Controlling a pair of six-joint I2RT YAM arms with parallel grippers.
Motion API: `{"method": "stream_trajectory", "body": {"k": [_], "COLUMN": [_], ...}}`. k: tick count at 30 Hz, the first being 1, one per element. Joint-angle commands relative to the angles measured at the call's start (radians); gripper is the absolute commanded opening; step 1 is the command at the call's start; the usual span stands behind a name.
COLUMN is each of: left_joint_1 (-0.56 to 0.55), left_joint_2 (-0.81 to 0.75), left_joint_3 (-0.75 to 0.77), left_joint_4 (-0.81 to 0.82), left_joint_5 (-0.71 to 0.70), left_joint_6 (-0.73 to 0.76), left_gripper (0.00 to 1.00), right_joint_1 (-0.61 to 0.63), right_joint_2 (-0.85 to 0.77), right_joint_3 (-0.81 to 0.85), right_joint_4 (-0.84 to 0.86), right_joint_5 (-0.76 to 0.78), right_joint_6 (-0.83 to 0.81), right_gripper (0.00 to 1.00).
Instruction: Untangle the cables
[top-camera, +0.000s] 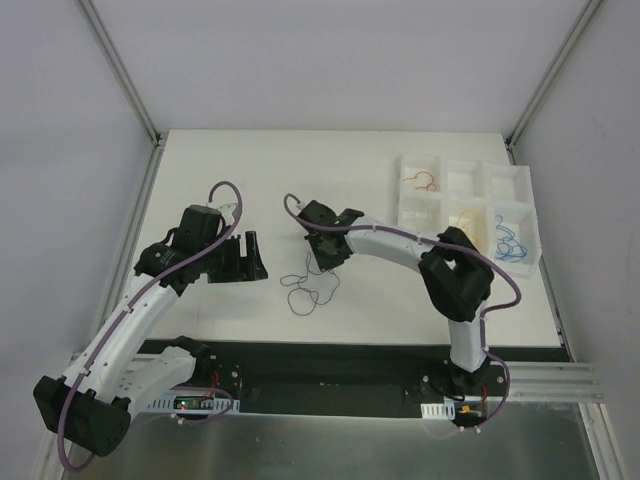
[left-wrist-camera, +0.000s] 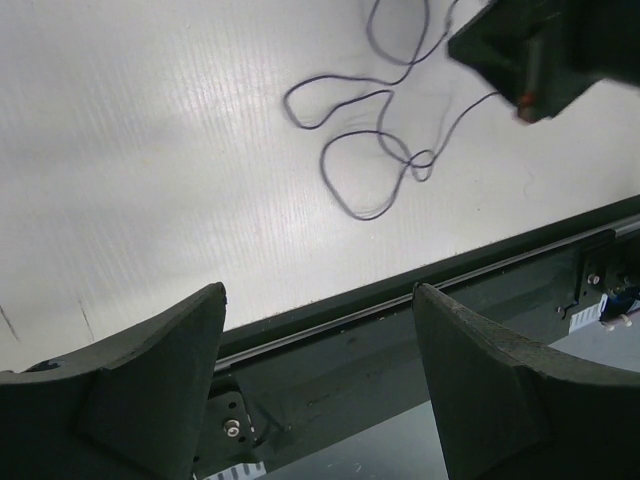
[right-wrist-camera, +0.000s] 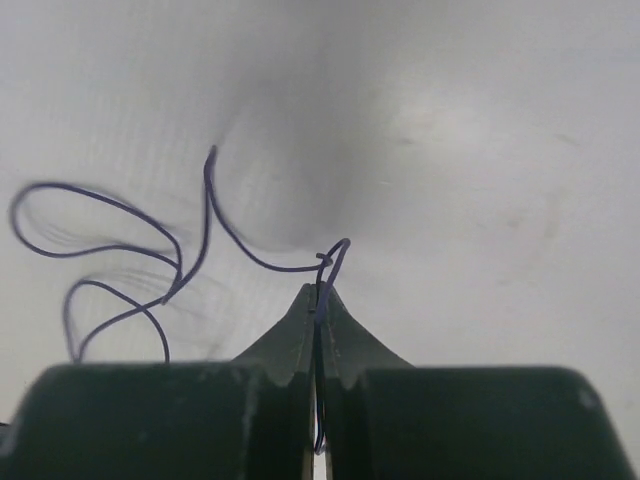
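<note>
Well, my right gripper has its jaws clenched on the dark cable, which lies in crossed loops on the worktop about midway along, towards the near edge. A red cable and a blue cable sit in the tray by the far right corner. My left gripper hangs released, holding nothing. I judge this the pick-up step. Next comes a quick lift, left jaws staying where they are.

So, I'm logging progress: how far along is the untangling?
Done: red cable, yellow-orange cable and blue cable lie in separate tray compartments. In hand: right tool shut on the dark cable. To do: its loops lie crossed on the table; left tool open.
</note>
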Motion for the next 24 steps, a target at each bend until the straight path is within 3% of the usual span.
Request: {"method": "stream_trajectory", "body": {"k": [1, 7, 13, 18, 24], "left_joint_1": [0.0, 0.0, 0.0, 0.0, -0.001], "left_joint_2": [0.02, 0.033, 0.076, 0.104, 0.136], "left_joint_3": [-0.005, -0.007, 0.001, 0.001, 0.007], "left_joint_4": [-0.007, -0.004, 0.011, 0.026, 0.028], "left_joint_5": [-0.019, -0.021, -0.01, -0.004, -0.035], "left_joint_6": [0.023, 0.012, 0.003, -0.012, -0.031], "left_gripper": [0.74, 0.74, 0.74, 0.76, 0.91], "right_joint_1": [-0.103, -0.236, -0.425, -0.548, -0.661], "right_joint_2": [-0.256, -0.467, -0.564, -0.552, -0.454], "right_joint_3": [-0.051, -0.036, 0.093, 0.262, 0.458], "right_joint_4": [0.048, 0.05, 0.048, 0.062, 0.068], "right_joint_5": [0.022, 0.075, 0.098, 0.157, 0.167], "right_joint_6": [-0.011, -0.029, 0.001, 0.001, -0.011], "right_gripper": [0.0, 0.0, 0.0, 0.0, 0.0]}}
